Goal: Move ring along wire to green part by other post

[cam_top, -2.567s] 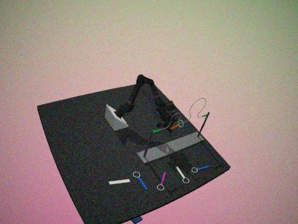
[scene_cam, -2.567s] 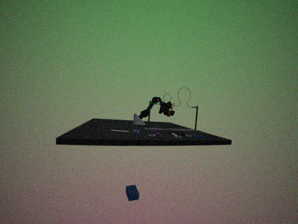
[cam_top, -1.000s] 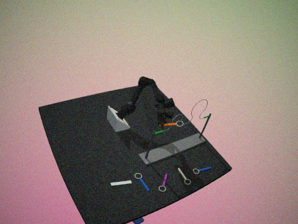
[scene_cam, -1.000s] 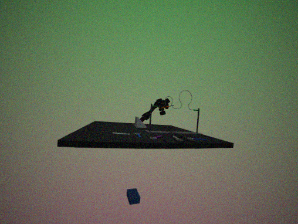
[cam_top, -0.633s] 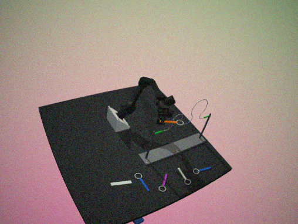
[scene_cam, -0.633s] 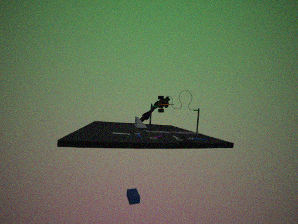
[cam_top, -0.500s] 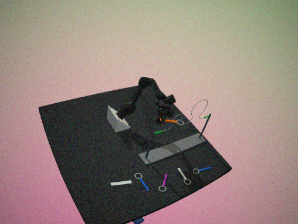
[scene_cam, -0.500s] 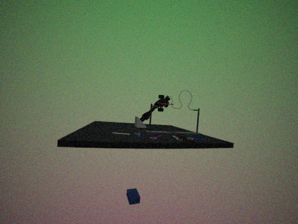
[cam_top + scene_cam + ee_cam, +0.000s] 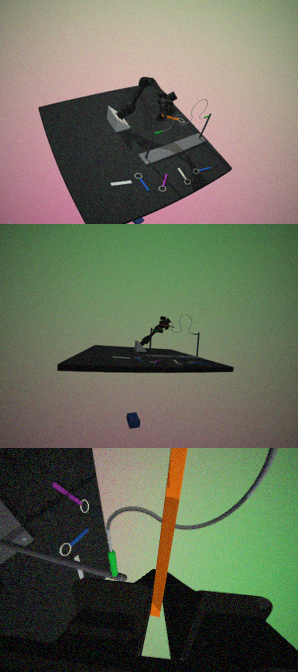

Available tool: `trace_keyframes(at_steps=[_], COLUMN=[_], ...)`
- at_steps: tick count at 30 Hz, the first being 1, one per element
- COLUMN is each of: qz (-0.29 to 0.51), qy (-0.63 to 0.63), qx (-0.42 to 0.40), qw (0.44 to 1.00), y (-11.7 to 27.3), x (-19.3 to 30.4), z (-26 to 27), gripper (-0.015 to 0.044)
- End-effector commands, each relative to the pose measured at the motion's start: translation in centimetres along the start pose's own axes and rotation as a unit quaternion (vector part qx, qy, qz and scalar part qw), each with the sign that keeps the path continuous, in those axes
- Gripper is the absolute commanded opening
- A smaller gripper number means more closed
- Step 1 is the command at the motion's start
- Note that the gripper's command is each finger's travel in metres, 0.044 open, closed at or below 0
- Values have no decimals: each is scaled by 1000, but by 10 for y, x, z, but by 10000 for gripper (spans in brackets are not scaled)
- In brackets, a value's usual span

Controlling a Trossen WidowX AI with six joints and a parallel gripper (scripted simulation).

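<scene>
Beyond the clenched gripper (image 9: pixel 162 116) (image 9: pixel 158 573), the ring (image 9: pixel 177 119), its orange handle (image 9: pixel 172 118) (image 9: pixel 166 325) (image 9: pixel 168 523) grasped between the fingers.

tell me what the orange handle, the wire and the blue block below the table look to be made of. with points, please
The handle (image 9: pixel 172 118) (image 9: pixel 172 488): probably matte plastic, or painted wood; flat, even orange without highlights.
The wire (image 9: pixel 207 103) (image 9: pixel 185 314) (image 9: pixel 190 527): likely bent metal; thin, smooth grey curves.
The blue block (image 9: pixel 133 420): dull and plain-faced; painted wood or plastic, I can't tell.

Toward six o'clock on the desk (image 9: pixel 67 141) (image 9: pixel 88 362) lie two blue-handled rings, a magenta-handled ring (image 9: pixel 165 180) (image 9: pixel 70 494), a white-handled ring (image 9: pixel 182 174) and, toward seven o'clock, a pale flat bar (image 9: pixel 121 183) (image 9: pixel 121 357)
</scene>
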State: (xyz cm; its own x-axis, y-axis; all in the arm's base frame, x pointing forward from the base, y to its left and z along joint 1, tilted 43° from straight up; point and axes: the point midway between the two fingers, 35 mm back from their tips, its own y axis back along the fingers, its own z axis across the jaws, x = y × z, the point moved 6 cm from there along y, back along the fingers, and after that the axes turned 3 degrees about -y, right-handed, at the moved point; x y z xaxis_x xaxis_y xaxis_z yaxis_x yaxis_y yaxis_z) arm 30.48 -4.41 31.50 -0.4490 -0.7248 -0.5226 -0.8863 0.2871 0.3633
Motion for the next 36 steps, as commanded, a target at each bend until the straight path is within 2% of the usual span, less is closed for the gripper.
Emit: trace_keyframes(at_steps=[1,20,36], qz=[2,-10,-25], qy=[3,-115,-266], qx=[4,-64,-150], qw=[1000,991,952], y=[1,0,0], x=[-1,0,-1], z=[-6,-3,8], gripper=[-150,-150,-150])
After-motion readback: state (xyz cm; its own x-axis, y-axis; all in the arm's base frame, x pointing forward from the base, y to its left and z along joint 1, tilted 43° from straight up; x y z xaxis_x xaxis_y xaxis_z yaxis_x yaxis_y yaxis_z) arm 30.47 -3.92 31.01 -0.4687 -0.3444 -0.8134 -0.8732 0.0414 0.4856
